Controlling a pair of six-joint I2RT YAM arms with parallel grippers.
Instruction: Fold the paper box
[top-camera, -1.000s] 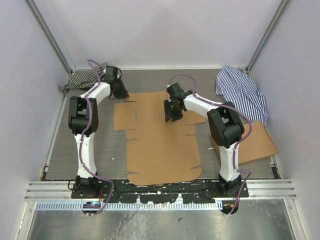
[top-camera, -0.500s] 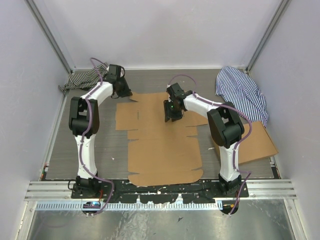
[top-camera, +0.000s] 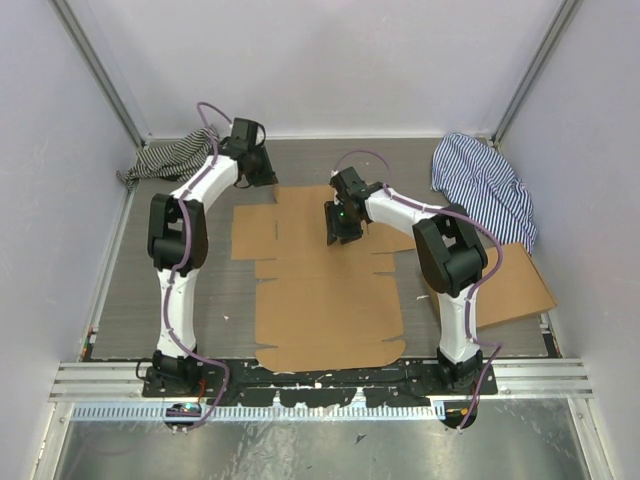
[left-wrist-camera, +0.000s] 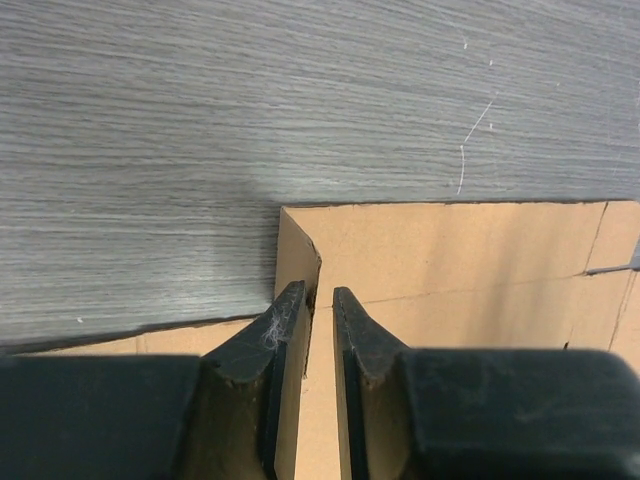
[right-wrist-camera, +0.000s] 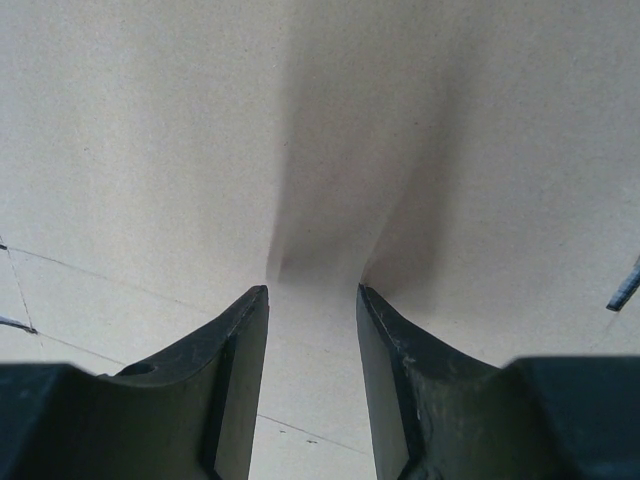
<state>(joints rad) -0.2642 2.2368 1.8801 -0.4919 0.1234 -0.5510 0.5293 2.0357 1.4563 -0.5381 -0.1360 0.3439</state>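
Note:
The paper box (top-camera: 325, 290) lies flat and unfolded on the grey table, a large brown die-cut sheet with flaps and slits. My left gripper (top-camera: 268, 182) is at its far left corner. In the left wrist view the jaws (left-wrist-camera: 318, 292) stand narrow, with the raised corner flap (left-wrist-camera: 297, 250) on edge between them, against the left finger. My right gripper (top-camera: 340, 232) points down on the far middle of the sheet. In the right wrist view it (right-wrist-camera: 312, 290) is open, both fingertips resting on bare cardboard (right-wrist-camera: 320, 150) and nothing between them.
A second brown cardboard piece (top-camera: 520, 285) lies at the right, behind the right arm. A blue-and-white striped cloth (top-camera: 485, 185) sits at the back right and a black-and-white striped cloth (top-camera: 165, 160) at the back left. Walls close in on three sides.
My left gripper has moved right along the far edge to the sheet's corner and its jaws have narrowed. The sheet has slid slightly right. The right arm has stayed put.

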